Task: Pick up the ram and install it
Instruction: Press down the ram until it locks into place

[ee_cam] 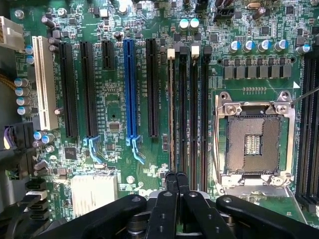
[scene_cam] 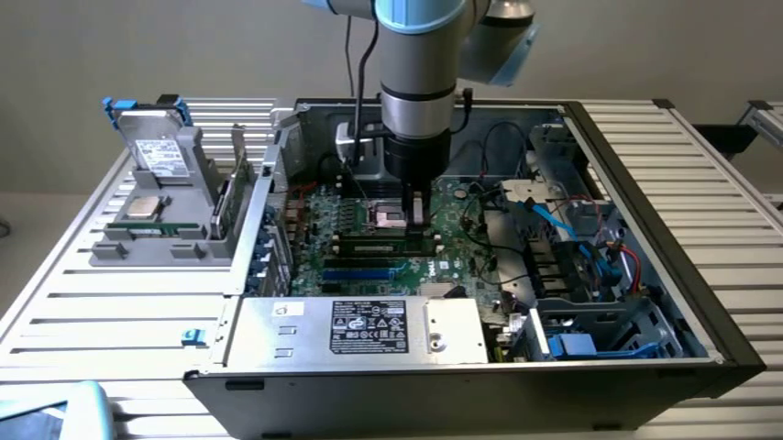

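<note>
Exterior view, taken from that view's left to its right, clock bearings reckoned from the middle of the open computer case [scene_cam: 636, 183].

- At 9 o'clock, on the slatted table [scene_cam: 734, 247]: noted a grey rack [scene_cam: 159, 243] holding a boxy hard drive [scene_cam: 157, 147] with blue tabs, stood upright, and a square silver processor chip [scene_cam: 147, 205] lying flat below it. Also noted a thin upright piece at the rack's case-side edge; cannot tell what.
- At 6 o'clock, inside the case: logged a silver power supply [scene_cam: 367, 330] with a black label.
- At centre: logged the arm [scene_cam: 423, 92] coming straight down from 12 o'clock, with the gripper [scene_cam: 416, 218] low over the motherboard, at the black memory slots.
- At 3 o'clock: noted drive bays, blue and red cables.

Wrist view.

- Gripper [ee_cam: 176, 177]: fingers pressed together, nothing between them, tips just over the near end of the memory slots.
- The ram [ee_cam: 172, 109]: seen edge-on as a thin board standing in the slot beside the black expansion slots, in line with the fingertips. Cannot tell whether touched.
- Motherboard [ee_cam: 114, 99]: noted one blue slot [ee_cam: 129, 89] among the black ones, and an open processor socket [ee_cam: 254, 144] on the other side of the memory slots.
</note>
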`<act>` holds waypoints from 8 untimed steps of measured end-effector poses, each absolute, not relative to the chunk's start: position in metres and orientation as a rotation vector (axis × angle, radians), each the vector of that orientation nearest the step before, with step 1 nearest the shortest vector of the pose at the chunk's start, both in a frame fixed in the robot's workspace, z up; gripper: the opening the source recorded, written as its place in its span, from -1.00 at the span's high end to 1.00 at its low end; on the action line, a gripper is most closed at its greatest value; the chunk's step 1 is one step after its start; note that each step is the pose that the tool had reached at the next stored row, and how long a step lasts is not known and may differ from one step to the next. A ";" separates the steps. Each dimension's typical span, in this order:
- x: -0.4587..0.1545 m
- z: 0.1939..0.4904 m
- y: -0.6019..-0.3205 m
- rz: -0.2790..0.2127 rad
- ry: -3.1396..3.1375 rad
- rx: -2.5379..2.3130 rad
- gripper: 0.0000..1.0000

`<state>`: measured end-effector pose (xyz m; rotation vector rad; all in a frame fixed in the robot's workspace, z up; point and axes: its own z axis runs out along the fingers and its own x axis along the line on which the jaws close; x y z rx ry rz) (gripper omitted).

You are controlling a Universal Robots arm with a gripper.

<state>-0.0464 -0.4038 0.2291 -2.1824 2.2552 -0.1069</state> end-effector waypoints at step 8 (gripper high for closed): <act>-0.046 0.227 -0.404 -0.106 2.256 -2.181 0.78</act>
